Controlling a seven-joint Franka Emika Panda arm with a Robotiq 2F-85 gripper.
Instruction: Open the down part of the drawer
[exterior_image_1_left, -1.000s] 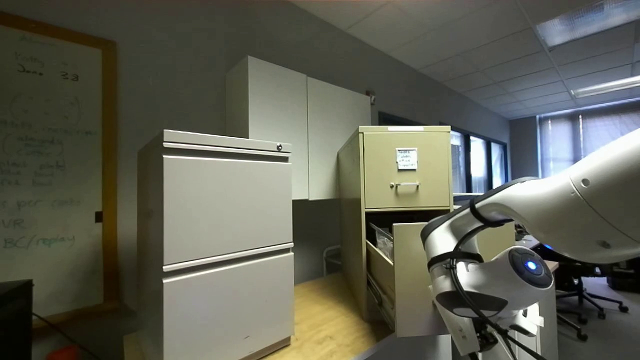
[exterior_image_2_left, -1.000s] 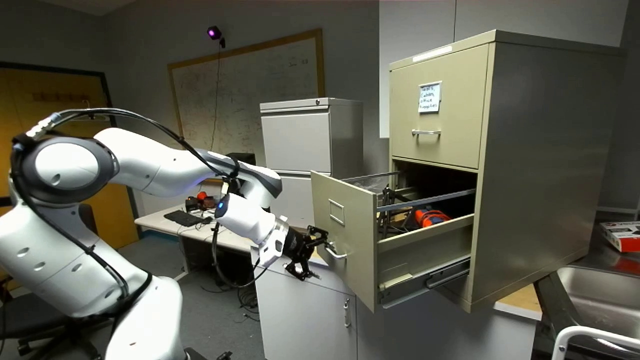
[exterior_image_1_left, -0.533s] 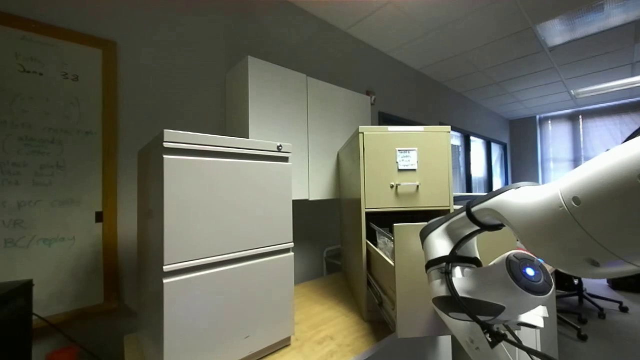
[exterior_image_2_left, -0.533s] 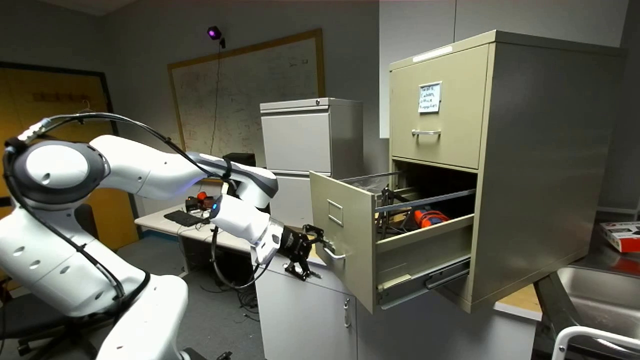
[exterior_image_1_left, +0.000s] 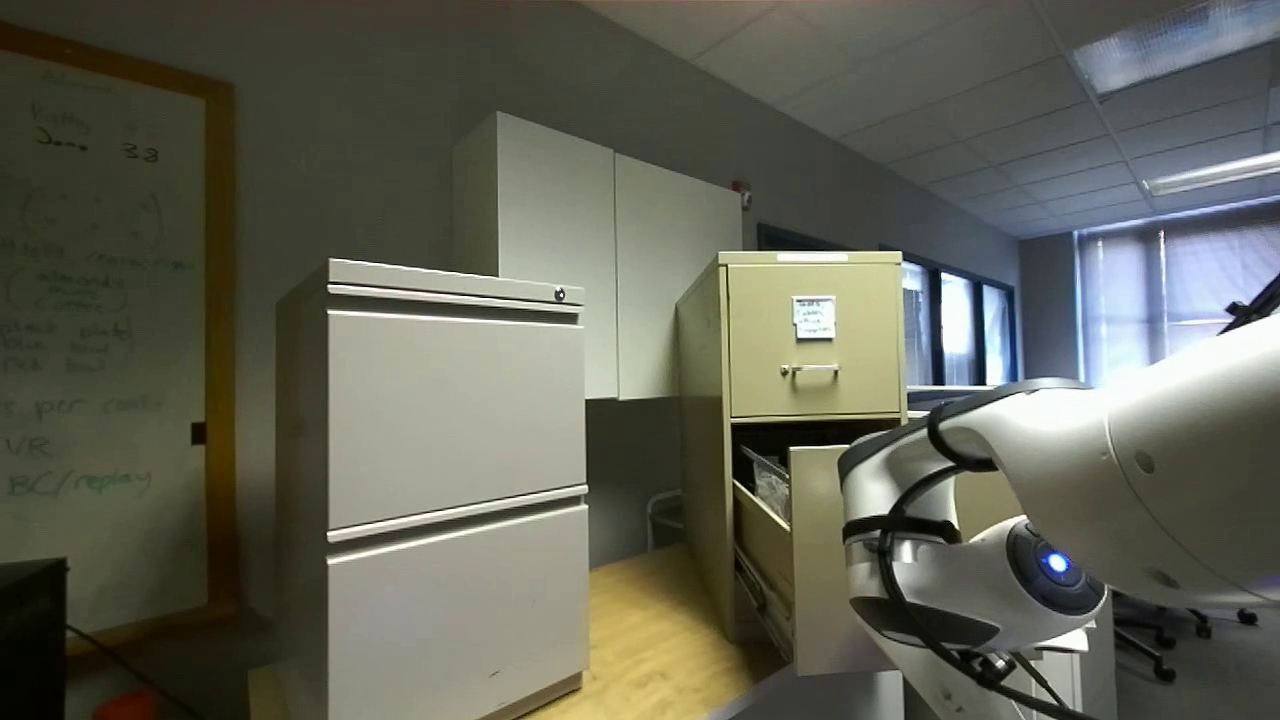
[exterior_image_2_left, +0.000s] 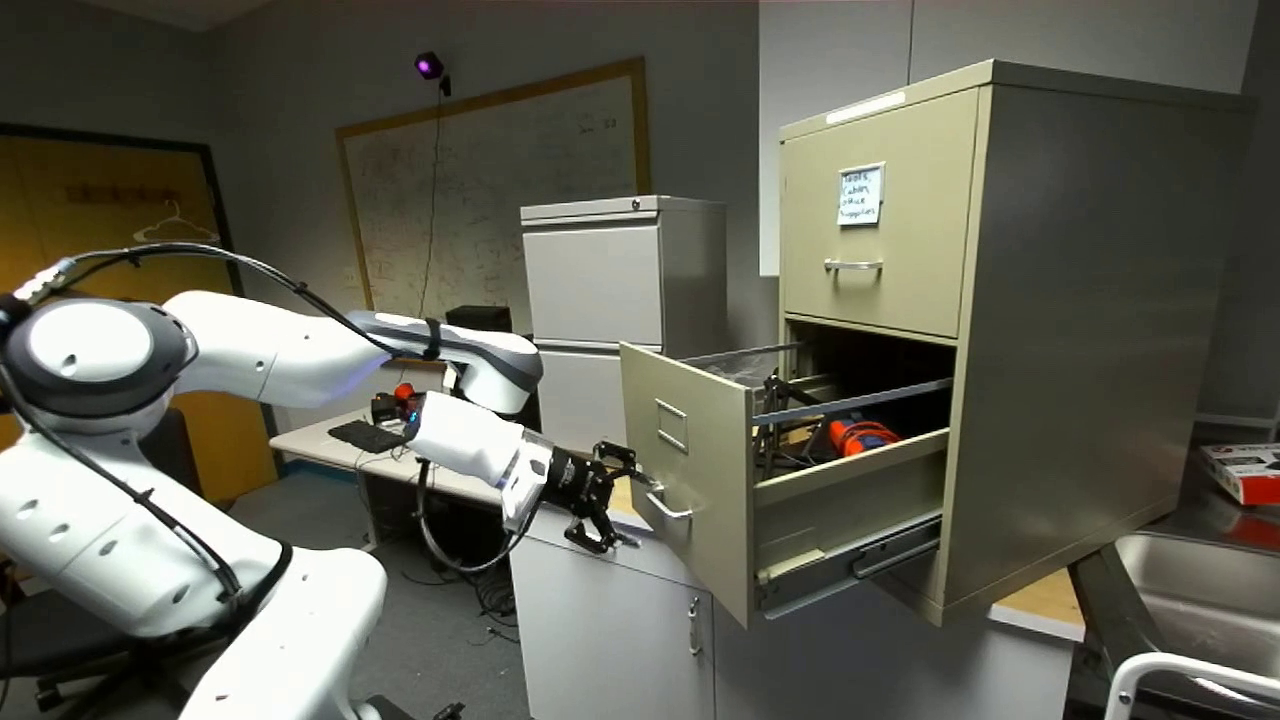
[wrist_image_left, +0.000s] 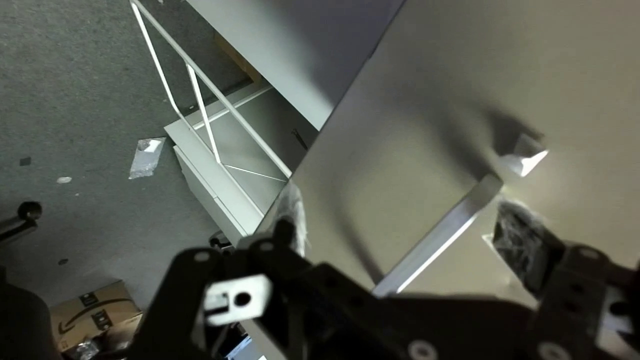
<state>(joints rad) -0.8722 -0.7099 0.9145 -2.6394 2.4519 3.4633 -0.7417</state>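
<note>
The tan cabinet (exterior_image_1_left: 758, 340) stands at centre right in an exterior view and fills the right side in an exterior view (exterior_image_2_left: 1090, 330). Its labelled upper drawer (exterior_image_2_left: 910, 290) is shut. Its lower drawer (exterior_image_2_left: 715, 500) is pulled well out; its front also shows in an exterior view (exterior_image_1_left: 820, 580), partly behind the arm. My gripper (exterior_image_2_left: 640, 512) is open at the lower drawer's front, by its silver handle (exterior_image_2_left: 668, 508). In the wrist view, the handle (wrist_image_left: 440, 235) lies between the spread fingers of my gripper (wrist_image_left: 400, 202), not clamped. The gripper is hidden in an exterior view.
The lower drawer holds an orange-and-blue item (exterior_image_2_left: 862, 436) and dark parts. A light-grey cabinet (exterior_image_1_left: 455, 420) stands beside the tan one. White base cupboards (exterior_image_2_left: 610, 620) are below. A sink (exterior_image_2_left: 1200, 580) is at right, a desk (exterior_image_2_left: 330, 440) behind the arm.
The arm has shifted and its upper links have sunk. The gripper has turned almost in place at the drawer front. The lower drawer has hardly moved.
</note>
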